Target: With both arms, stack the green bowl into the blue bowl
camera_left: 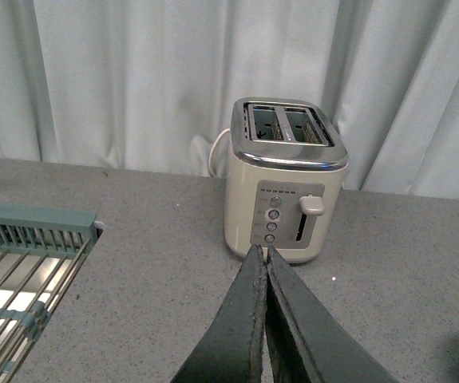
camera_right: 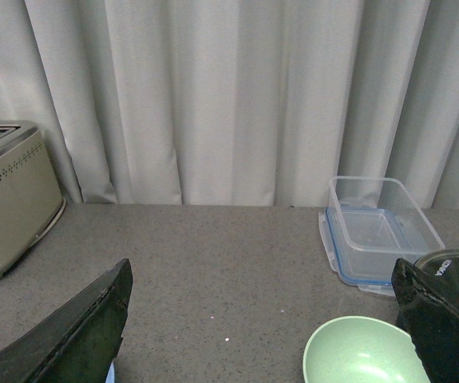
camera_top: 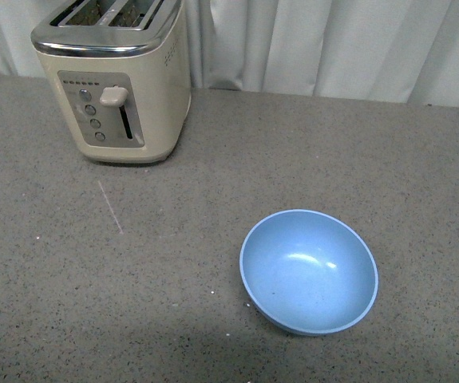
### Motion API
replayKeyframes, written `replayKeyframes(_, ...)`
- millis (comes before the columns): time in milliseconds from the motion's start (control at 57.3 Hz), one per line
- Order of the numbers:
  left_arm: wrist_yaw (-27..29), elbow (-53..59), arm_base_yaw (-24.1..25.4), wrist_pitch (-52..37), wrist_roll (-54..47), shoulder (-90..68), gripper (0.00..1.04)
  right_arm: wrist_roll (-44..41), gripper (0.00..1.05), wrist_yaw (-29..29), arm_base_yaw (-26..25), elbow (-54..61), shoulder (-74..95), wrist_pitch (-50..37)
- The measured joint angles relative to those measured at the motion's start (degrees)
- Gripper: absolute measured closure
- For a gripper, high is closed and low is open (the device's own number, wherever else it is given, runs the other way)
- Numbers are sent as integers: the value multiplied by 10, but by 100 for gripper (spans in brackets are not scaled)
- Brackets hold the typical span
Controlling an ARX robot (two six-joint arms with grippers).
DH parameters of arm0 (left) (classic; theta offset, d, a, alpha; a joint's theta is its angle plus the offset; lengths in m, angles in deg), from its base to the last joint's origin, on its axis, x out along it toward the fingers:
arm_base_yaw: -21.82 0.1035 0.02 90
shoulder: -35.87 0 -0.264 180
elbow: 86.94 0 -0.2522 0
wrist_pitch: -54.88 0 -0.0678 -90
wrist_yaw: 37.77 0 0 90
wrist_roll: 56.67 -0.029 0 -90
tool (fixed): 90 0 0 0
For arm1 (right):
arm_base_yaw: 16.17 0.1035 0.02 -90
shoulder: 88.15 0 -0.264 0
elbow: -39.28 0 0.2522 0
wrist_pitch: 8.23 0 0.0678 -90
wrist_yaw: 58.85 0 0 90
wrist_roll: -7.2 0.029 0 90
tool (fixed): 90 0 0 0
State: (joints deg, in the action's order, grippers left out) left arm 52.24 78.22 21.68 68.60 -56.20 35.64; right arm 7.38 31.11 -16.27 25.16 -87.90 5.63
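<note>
- The left pincer is closed with nothing in it, and faces the toaster.
- The right pincer gapes wide, and the green bowl sits close beside one finger.
- The blue bowl stands upright on the worktop.

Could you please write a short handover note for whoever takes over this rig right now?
Left gripper: shut, empty, pointing toward the toaster.
Right gripper: wide open, empty.
Green bowl: on the counter near the right gripper and the clear container, not gripped; out of the front view.
Blue bowl: upright, empty, on the counter.
Done: nothing yet; the bowls are apart.
Left: grasp the green bowl and set it into the blue bowl.
</note>
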Motion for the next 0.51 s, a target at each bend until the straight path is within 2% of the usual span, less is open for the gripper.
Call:
replayKeyframes(175,0,0,0,0,0,0,65,3,9,0,0,0,1,1)
replayKeyframes(210,0,0,0,0,0,0,58,22,9,0,1,-11,18,37)
replayKeyframes(244,0,0,0,0,0,0,53,71,9,5,3,-41,64,113)
replayKeyframes(297,0,0,0,0,0,0,44,143,9,14,6,-78,117,179)
replayKeyframes(367,0,0,0,0,0,1,32,189,9,14,-1,-104,179,192)
replayKeyframes(402,0,0,0,0,0,1,24,198,9,-1,-17,-118,210,186)
replayKeyframes(471,-1,0,0,0,0,1,7,194,9,-64,-94,-161,303,160)
replayKeyframes(506,0,0,0,0,-2,1,6,183,9,-91,-139,-186,349,145)
